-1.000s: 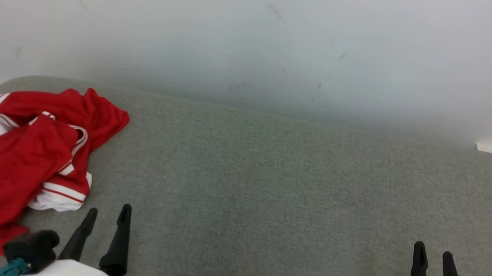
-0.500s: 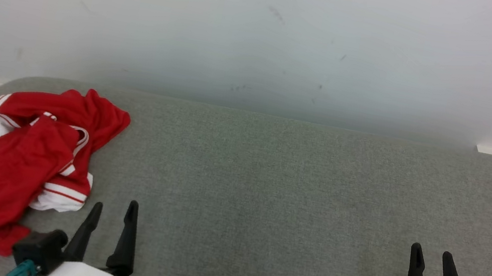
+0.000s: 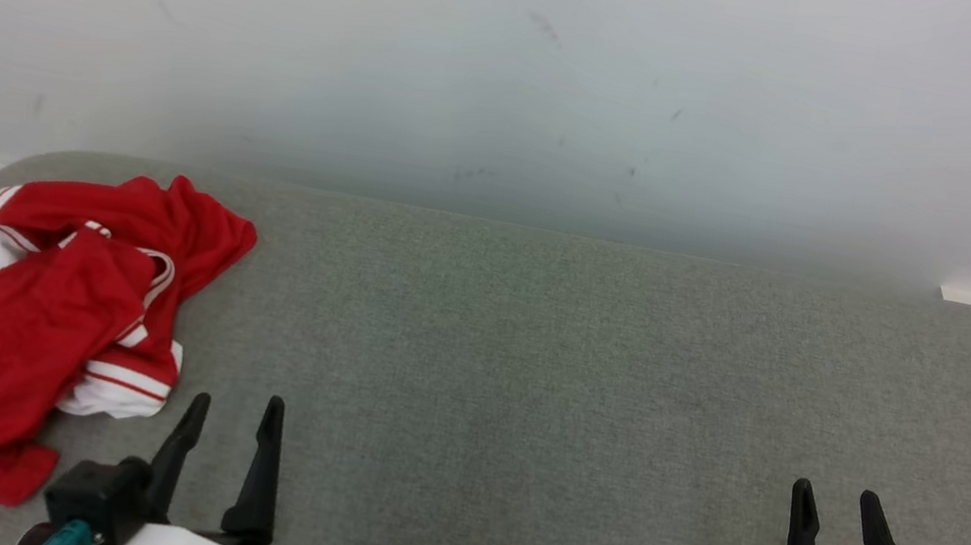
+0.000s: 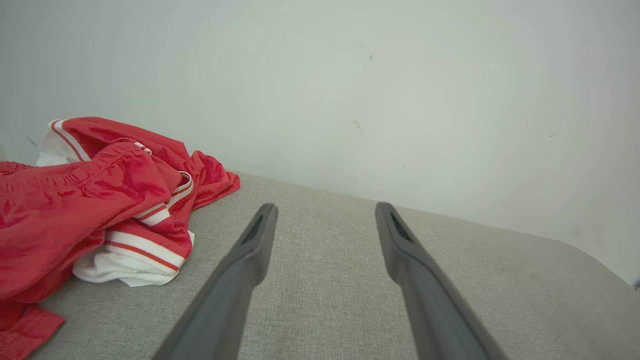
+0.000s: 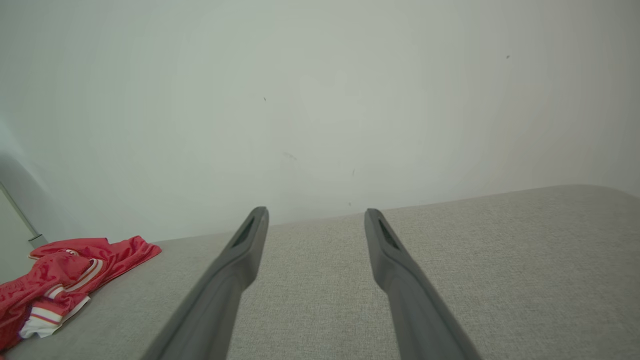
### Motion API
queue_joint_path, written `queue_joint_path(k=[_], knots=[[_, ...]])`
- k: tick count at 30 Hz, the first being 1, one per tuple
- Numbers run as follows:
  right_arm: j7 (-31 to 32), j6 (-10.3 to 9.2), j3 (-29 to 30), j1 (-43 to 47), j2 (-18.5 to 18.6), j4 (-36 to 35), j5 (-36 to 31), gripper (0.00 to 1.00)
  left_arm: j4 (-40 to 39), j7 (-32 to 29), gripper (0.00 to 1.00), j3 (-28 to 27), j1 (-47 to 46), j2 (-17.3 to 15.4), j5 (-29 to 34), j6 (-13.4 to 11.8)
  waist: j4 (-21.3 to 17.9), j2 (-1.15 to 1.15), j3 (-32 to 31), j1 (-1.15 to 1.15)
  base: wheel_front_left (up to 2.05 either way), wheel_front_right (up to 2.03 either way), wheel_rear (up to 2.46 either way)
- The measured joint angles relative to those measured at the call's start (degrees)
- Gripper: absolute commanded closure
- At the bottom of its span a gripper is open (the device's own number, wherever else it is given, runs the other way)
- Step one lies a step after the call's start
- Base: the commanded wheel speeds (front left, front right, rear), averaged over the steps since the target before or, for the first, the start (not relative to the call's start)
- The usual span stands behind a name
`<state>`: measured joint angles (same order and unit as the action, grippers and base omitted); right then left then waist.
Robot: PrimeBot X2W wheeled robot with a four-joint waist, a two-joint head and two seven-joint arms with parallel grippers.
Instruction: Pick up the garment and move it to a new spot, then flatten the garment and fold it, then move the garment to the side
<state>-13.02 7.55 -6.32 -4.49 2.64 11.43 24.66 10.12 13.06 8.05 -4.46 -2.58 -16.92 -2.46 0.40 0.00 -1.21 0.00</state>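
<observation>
Since the crumpled red garment [image 3: 37,323] lies at the left end of the grey table [image 3: 577,379], the coming pick turns on one relation. The heap sits just to the left of the left gripper [image 3: 238,399], partly ahead of its fingertips, and well apart from the right gripper [image 3: 836,489] at the table's right end. On that footing the left arm is much the nearer and would need to swing left to reach the cloth. Both grippers hover over the table's near edge with fingers spread wide and nothing between them. Neither touches the garment. Its long axis runs diagonally, from the table's near-left corner toward the back edge, with the far end leaning toward the table's middle.
</observation>
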Motion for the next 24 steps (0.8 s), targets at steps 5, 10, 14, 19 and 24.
queue_joint_path(k=[5,10,14,19,24], knots=[[-0.62,0.00,-0.18,-0.02,0.01,0.02,-1.34,0.00,-0.02,0.49,0.00,0.68,0.02,-0.03,2.33,-0.41,-0.10,0.00,0.08,0.00,0.00,0.00,0.00],[-1.15,0.00,-0.51,-0.03,0.02,0.20,-2.90,0.00,-0.10,1.13,0.00,1.44,0.02,-0.05,3.87,-0.69,-0.24,0.00,0.02,0.00,0.00,0.00,0.00],[-1.65,0.00,-0.64,-0.03,0.03,0.40,-4.00,0.00,-0.16,1.57,0.00,2.10,0.02,-0.07,5.42,-1.10,-0.26,0.00,-0.20,0.00,0.00,0.00,0.00],[-2.02,0.00,-0.74,-0.03,0.04,0.56,-5.12,0.00,-0.25,2.02,0.00,2.68,0.12,-0.09,6.87,-1.22,-0.42,0.00,-0.57,0.00,0.00,0.00,0.00],[-2.13,0.00,-0.58,-0.02,0.05,0.65,-5.12,0.00,-0.24,2.07,0.00,2.77,0.16,-0.10,6.88,-1.22,-0.48,0.00,-0.75,0.00,0.00,0.00,0.00]])
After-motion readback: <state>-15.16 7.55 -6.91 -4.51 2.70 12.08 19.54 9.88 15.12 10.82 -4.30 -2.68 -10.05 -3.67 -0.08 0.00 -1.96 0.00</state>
